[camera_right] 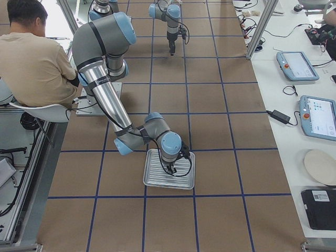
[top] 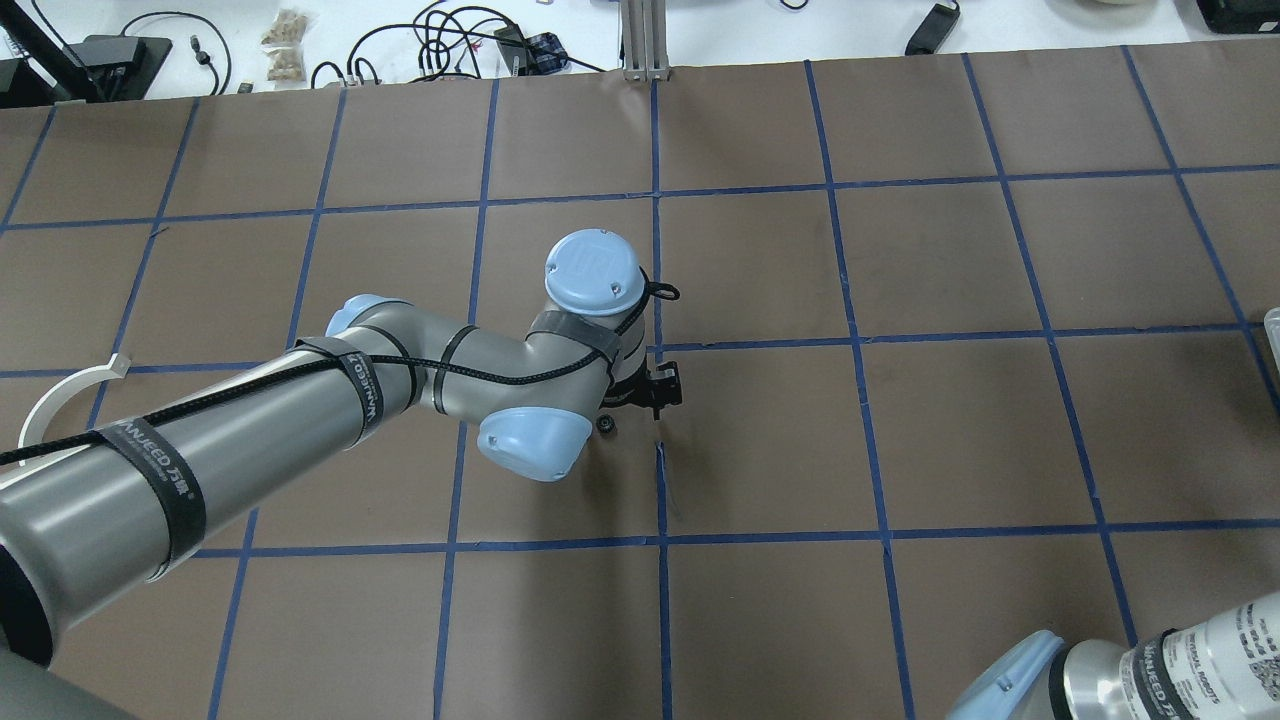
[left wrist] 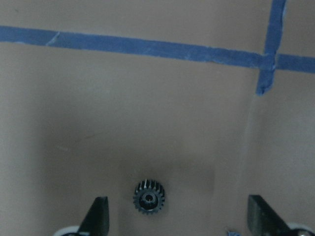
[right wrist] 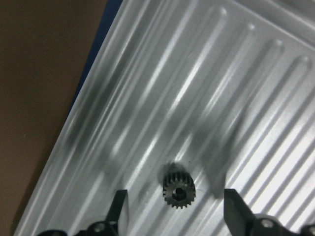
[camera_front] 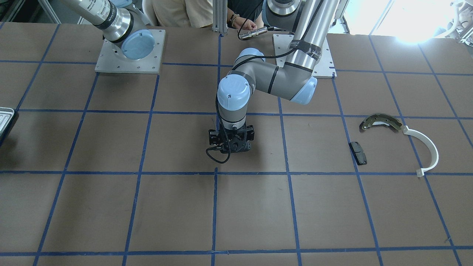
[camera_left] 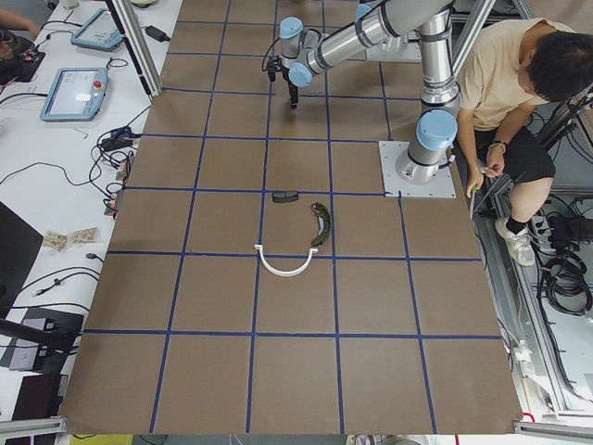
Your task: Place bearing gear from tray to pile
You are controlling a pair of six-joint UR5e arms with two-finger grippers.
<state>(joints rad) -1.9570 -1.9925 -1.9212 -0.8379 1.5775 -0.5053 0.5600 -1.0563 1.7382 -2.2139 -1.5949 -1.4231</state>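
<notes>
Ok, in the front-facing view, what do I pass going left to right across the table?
tray → left gripper → black pad → brake shoe → white arc

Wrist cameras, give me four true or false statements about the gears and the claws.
The left claw is open over a gear on the table. True.
The right claw is shut on a second gear. False: it is open; that second gear lies on the tray.
The gear under the left claw touches the white arc. False: they lie far apart.
The tray has a ridged bottom. True.
</notes>
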